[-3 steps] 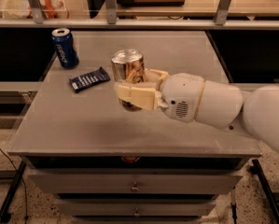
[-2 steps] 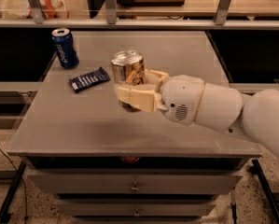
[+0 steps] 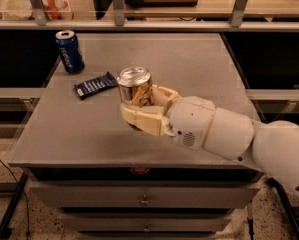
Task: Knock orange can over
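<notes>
The orange can [image 3: 134,86] is upright above the middle of the grey table [image 3: 199,64], its silver top showing. My gripper [image 3: 140,104] reaches in from the right, with one cream finger [image 3: 139,120] in front of the can and the other behind it. The fingers are shut on the can's lower body. The can is held clear of the table.
A blue can [image 3: 69,51] stands at the table's far left corner. A dark snack packet [image 3: 95,85] lies flat just left of the orange can. Shelving runs behind the table. Drawers sit below its front edge.
The gripper and the orange can have moved together a little toward the table's front edge. The can stays upright. The blue can and packet have not moved.
</notes>
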You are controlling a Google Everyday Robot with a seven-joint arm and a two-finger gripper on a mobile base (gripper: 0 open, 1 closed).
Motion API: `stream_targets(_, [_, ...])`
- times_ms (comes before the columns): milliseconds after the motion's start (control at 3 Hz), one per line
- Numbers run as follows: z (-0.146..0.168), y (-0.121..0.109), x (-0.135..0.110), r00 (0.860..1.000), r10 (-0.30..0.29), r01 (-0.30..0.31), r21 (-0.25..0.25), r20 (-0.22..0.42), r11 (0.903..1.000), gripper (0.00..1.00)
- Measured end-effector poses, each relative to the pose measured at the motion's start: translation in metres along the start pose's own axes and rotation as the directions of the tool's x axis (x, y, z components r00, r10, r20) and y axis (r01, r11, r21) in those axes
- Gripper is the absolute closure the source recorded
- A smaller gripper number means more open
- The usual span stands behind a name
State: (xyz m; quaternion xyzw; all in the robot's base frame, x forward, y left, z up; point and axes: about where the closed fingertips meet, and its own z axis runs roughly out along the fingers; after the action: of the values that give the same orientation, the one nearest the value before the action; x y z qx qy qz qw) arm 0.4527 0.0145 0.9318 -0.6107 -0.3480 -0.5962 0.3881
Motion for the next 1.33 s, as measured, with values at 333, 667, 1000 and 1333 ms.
stream_targets(333, [0.003,-0.007,-0.01,1.0,0.0,0.0,0.0,-0.01,1.0,1.0])
stream_targets(667, [0.005,-0.012,-0.019,1.0,0.004,-0.004,-0.012,-0.01,0.9999,1.0])
stream_targets(1000, [0.009,-0.016,-0.03,1.0,0.016,-0.017,-0.035,-0.016,0.9992,1.0])
stream_targets(1333, [0.014,-0.018,-0.042,0.999,0.029,-0.032,-0.067,-0.036,0.9973,0.82])
